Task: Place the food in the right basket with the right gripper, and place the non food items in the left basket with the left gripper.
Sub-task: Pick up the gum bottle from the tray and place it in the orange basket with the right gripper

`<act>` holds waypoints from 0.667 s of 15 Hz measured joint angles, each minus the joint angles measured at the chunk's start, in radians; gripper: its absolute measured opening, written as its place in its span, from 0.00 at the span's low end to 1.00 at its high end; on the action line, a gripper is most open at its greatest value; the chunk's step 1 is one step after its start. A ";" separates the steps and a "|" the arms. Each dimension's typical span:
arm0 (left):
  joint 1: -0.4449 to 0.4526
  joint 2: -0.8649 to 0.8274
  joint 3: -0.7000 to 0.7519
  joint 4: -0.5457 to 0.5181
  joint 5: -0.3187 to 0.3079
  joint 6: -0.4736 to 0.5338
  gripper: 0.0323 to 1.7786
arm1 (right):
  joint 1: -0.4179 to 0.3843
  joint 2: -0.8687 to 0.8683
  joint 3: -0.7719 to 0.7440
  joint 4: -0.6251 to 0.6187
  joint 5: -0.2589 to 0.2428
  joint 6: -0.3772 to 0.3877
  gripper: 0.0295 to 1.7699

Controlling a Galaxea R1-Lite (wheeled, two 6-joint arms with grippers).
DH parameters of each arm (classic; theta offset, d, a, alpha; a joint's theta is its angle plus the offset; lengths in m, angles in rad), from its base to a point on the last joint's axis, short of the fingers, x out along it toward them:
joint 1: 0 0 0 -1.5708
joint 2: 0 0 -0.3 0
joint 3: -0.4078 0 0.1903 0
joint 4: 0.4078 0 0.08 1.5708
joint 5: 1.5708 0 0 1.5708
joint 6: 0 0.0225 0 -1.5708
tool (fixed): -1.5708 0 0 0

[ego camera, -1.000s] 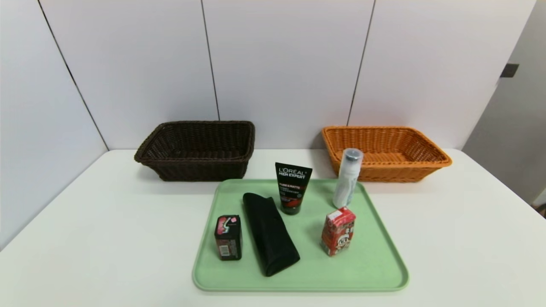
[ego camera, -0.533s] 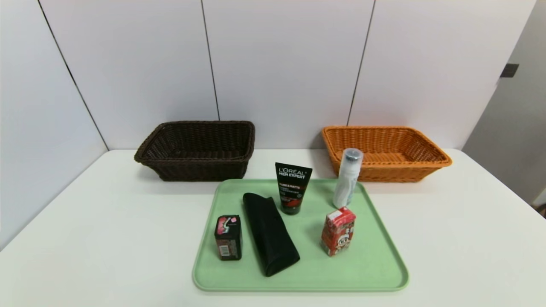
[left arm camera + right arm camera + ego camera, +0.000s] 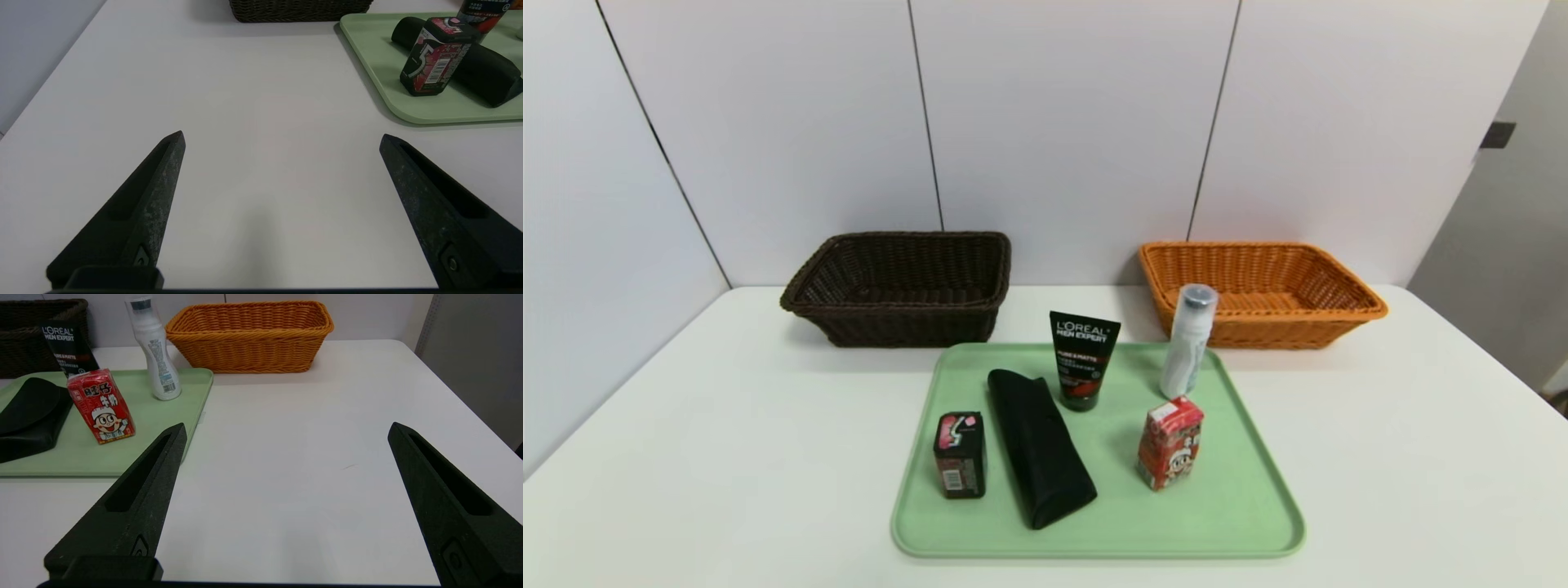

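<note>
Nothing moved; all items on tray (image 3: 1217, 527).

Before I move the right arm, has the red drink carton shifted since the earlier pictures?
No, the carton stands in the same spot against the tray.

orange basket (image 3: 1262, 331): woven wicker | tray (image 3: 1217, 523): smooth, matt | pouch (image 3: 1041, 449): soft black (faint sheen)
</note>
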 joint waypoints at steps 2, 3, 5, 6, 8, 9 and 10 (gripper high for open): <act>-0.001 0.074 -0.075 0.039 -0.009 -0.011 0.95 | 0.006 0.076 -0.061 0.017 -0.010 0.000 0.96; -0.002 0.128 -0.109 0.041 -0.010 -0.014 0.95 | 0.009 0.128 -0.094 0.019 -0.017 0.000 0.96; -0.002 0.248 -0.175 0.042 -0.013 -0.017 0.95 | 0.012 0.239 -0.165 0.020 -0.023 0.001 0.96; -0.002 0.314 -0.210 0.042 -0.014 -0.018 0.95 | 0.013 0.298 -0.203 0.021 -0.025 0.001 0.96; -0.002 0.443 -0.279 0.043 -0.015 -0.019 0.95 | 0.011 0.420 -0.283 0.024 -0.026 0.002 0.96; -0.002 0.498 -0.311 0.043 -0.016 -0.019 0.95 | 0.009 0.476 -0.322 0.025 -0.026 0.002 0.96; -0.002 0.554 -0.343 0.045 -0.016 -0.019 0.95 | 0.007 0.528 -0.359 0.025 -0.027 0.002 0.96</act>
